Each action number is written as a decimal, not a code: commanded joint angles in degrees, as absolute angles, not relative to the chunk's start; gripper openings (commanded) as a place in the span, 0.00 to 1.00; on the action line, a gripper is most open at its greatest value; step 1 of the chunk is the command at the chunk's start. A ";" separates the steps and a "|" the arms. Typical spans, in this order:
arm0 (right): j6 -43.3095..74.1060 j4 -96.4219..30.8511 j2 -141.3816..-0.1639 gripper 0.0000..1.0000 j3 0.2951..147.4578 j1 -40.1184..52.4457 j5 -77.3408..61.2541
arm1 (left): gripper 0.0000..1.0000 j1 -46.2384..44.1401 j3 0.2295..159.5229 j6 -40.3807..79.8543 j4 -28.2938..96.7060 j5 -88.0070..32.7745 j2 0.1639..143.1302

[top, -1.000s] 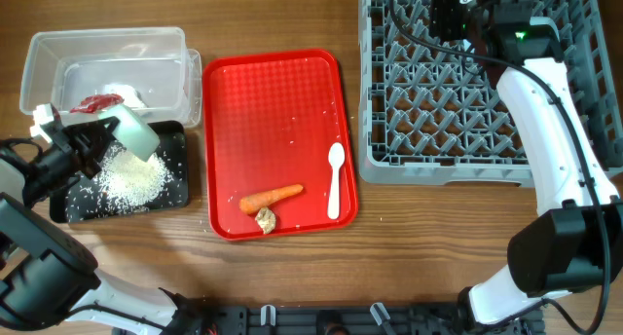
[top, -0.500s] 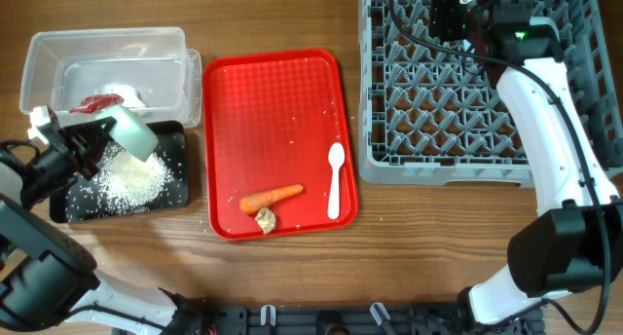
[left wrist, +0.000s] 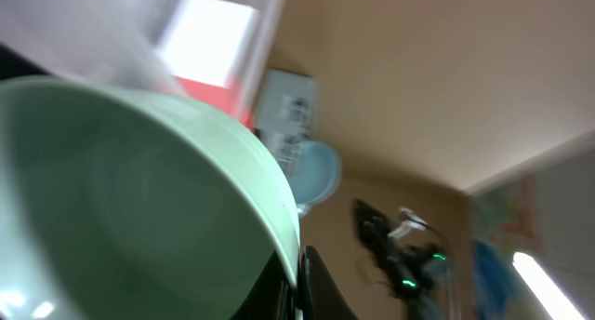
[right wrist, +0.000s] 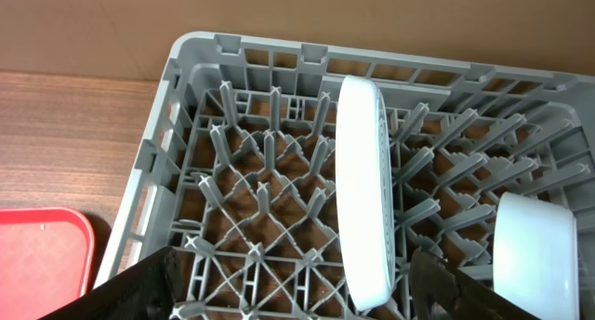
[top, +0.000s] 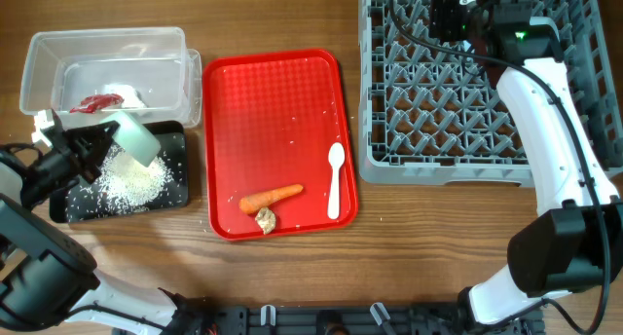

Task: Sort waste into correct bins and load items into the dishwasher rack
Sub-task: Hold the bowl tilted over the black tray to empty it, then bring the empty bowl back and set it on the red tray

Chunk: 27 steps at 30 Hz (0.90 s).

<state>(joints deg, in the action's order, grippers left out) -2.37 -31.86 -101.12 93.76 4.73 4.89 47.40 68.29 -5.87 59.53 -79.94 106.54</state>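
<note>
Green bowl lower over black tray

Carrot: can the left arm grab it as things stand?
Probably not yet: left gripper is shut on the green bowl over the black tray. The carrot itself lies uncovered on the red tray.

Overhead faces straight down; the close right wrist view shares its rack.

The wooden table carries a clear plastic tub at far left, a black tray just before it, a red serving tray mid-table and a grey dishwasher rack at right
</note>
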 commanded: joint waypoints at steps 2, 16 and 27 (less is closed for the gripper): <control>-1.50 -31.86 -100.49 0.80 94.06 4.80 3.75 | 0.04 47.79 68.18 -15.07 60.90 -87.77 106.83; -1.48 -32.12 -100.49 0.81 94.06 4.80 3.75 | 0.04 34.37 68.20 -17.87 64.75 -83.66 104.57; -1.32 -32.56 -100.49 0.81 94.06 4.82 3.70 | 0.04 13.21 68.20 3.03 38.61 -61.43 103.70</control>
<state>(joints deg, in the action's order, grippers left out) -2.37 -32.49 -101.12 93.76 4.73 4.89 19.49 67.85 -11.03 46.33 -76.23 104.86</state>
